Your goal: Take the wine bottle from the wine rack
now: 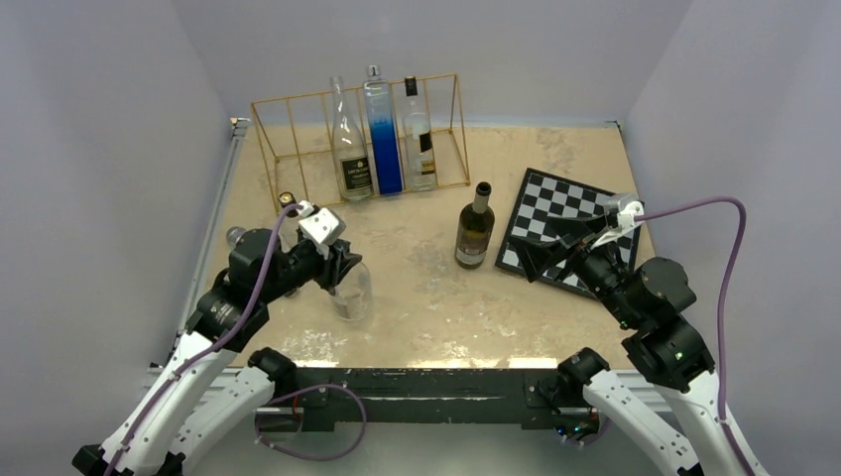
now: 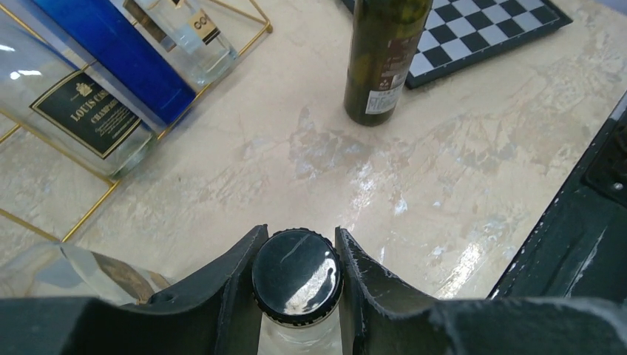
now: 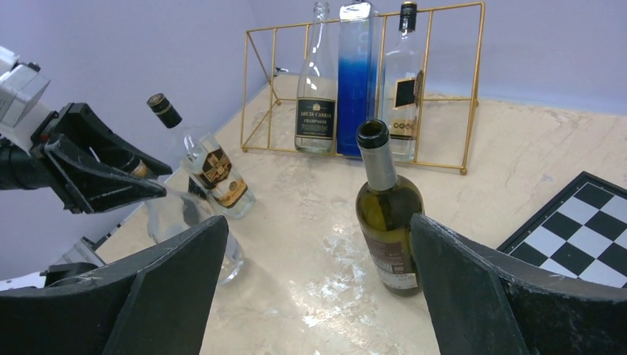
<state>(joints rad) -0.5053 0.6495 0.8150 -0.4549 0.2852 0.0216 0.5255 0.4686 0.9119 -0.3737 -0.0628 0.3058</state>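
Observation:
The gold wire wine rack (image 1: 298, 134) stands at the back of the table and holds three bottles at its right end: a clear one with a dark label (image 1: 350, 149), a blue one (image 1: 383, 134) and a clear one with a black cap (image 1: 420, 139). My left gripper (image 1: 342, 266) is shut on the neck of a clear black-capped bottle (image 2: 297, 275), held upright in front of the rack at the near left, its base (image 1: 352, 297) at or just above the table. My right gripper (image 1: 540, 260) is open and empty over the chessboard; its jaws stand wide apart.
A green wine bottle (image 1: 475, 228) stands open-necked at the table's middle. A chessboard (image 1: 555, 213) lies at the right. Another clear bottle with a gold label (image 3: 211, 174) stands left of the held one, mostly hidden behind my left arm in the top view. Walls enclose three sides.

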